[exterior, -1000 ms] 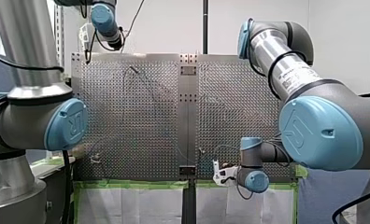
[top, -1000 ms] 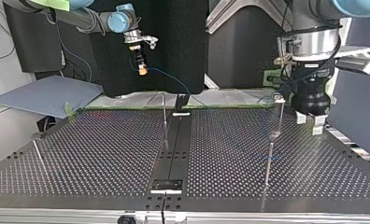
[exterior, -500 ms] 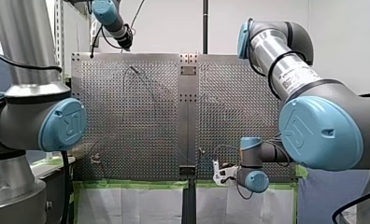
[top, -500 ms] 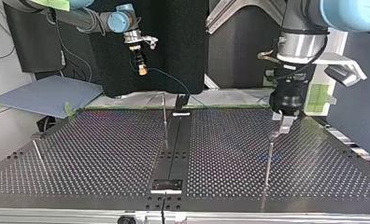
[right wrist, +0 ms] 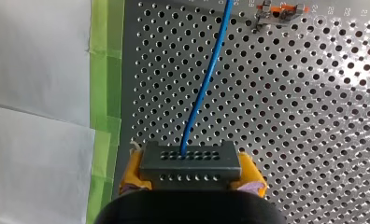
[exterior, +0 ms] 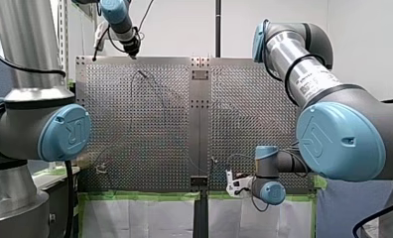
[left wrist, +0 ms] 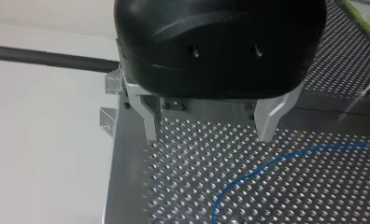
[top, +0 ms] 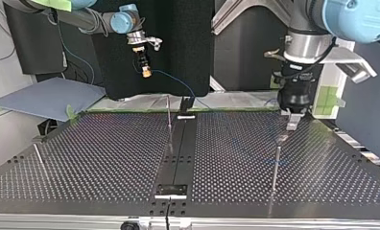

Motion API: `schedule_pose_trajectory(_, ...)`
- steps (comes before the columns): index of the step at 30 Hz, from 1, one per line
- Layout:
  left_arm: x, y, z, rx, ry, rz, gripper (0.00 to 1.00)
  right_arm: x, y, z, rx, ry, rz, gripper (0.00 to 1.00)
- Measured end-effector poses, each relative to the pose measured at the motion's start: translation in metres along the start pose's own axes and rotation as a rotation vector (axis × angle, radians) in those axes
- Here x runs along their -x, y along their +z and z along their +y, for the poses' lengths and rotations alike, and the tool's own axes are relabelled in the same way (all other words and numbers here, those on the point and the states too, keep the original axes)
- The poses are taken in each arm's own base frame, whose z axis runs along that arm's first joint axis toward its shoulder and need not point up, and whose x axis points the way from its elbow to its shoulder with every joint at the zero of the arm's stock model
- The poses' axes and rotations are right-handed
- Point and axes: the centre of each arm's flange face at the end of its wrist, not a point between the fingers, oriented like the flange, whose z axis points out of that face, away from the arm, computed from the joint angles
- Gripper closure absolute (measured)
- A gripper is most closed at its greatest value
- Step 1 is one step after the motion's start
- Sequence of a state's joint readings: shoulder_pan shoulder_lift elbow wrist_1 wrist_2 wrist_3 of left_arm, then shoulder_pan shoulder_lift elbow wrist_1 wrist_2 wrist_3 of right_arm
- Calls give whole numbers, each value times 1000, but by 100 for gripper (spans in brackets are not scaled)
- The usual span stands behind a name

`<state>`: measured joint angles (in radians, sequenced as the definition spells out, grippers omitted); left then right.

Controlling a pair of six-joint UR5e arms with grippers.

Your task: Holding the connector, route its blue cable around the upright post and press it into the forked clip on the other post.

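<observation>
A thin upright metal post [top: 275,167] stands nearest the camera at the top view's right, on the perforated metal table [top: 82,158]. A second slender post [top: 169,117] rises beside the dark centre strip [top: 181,148]. Beyond the first post, my left arm's black gripper [top: 292,123] hangs just above the table, its metal fingers [left wrist: 268,122] spread wide and empty. A loop of the blue cable [left wrist: 248,175] lies on the holes ahead of them. Farthest back, above the table's far edge, my right arm's gripper [top: 146,72] has its yellow pads [right wrist: 132,170] clamped on the dark grey rectangular connector [right wrist: 190,163]. The connector is held clear of the table, and the cable runs from it past a small orange-and-metal fitting [right wrist: 282,8].
</observation>
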<state>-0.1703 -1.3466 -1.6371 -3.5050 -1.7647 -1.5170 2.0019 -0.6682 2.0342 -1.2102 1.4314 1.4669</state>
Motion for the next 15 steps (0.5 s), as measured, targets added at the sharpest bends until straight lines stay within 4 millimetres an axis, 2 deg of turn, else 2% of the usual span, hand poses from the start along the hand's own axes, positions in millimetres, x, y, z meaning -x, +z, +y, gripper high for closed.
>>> schedule_pose_trajectory(15,-13,8,5,69,11,70,0,-1,1,0,0,-1,7,100)
